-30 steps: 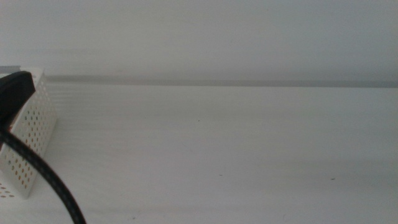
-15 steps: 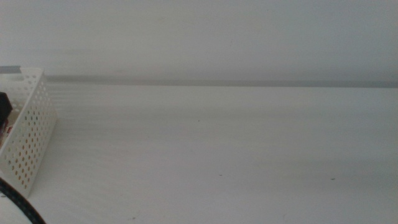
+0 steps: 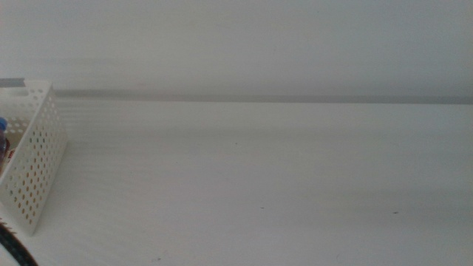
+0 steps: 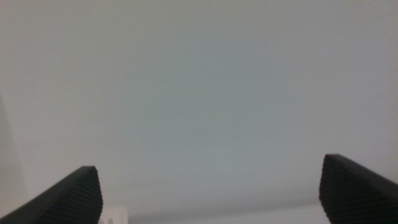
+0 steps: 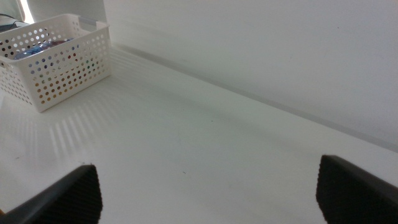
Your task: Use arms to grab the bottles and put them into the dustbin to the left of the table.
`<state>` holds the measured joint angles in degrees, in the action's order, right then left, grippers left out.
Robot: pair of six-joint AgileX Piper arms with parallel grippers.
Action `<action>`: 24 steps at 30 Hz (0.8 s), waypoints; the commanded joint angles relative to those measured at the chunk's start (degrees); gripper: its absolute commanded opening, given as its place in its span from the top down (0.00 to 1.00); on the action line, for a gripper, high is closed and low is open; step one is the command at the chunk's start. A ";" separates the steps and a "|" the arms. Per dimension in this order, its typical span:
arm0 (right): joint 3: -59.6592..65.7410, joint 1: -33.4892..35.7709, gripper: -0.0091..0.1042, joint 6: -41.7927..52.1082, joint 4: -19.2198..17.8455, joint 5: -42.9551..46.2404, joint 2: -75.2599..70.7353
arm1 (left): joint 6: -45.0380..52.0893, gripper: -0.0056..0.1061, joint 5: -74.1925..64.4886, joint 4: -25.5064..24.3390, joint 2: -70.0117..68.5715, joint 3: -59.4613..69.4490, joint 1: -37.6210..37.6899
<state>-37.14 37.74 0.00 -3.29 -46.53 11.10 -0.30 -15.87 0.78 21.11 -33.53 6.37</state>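
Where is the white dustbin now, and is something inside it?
The dustbin stands at the far left edge of the table in the middle view. A blue bottle cap shows inside it.

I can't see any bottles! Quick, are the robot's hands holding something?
Left gripper: open, holding nothing.
Right gripper: open, holding nothing.

a wide, plain white table (image 3: 281, 185) reaches back to a pale wall. a white dustbin (image 3: 35, 162) with rows of small round holes stands on it at the far left edge, beside a black cable (image 3: 15, 250).
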 commanded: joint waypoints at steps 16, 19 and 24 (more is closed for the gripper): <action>1.60 -0.09 0.11 -0.44 -1.67 -0.23 -1.40 | -0.65 0.11 -2.29 -1.90 -1.15 0.12 -0.61; 5.14 -0.09 0.11 -0.44 -3.46 1.46 -4.28 | -0.65 0.11 -4.63 -1.90 -3.13 0.22 -0.61; 15.04 -0.55 0.11 -0.44 -5.09 9.21 -8.93 | -0.65 0.11 -3.41 -3.42 -7.31 5.01 -0.61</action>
<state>-25.13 37.74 -0.52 -6.47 -40.82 3.39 -0.41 -19.42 -1.99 15.13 -30.56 5.87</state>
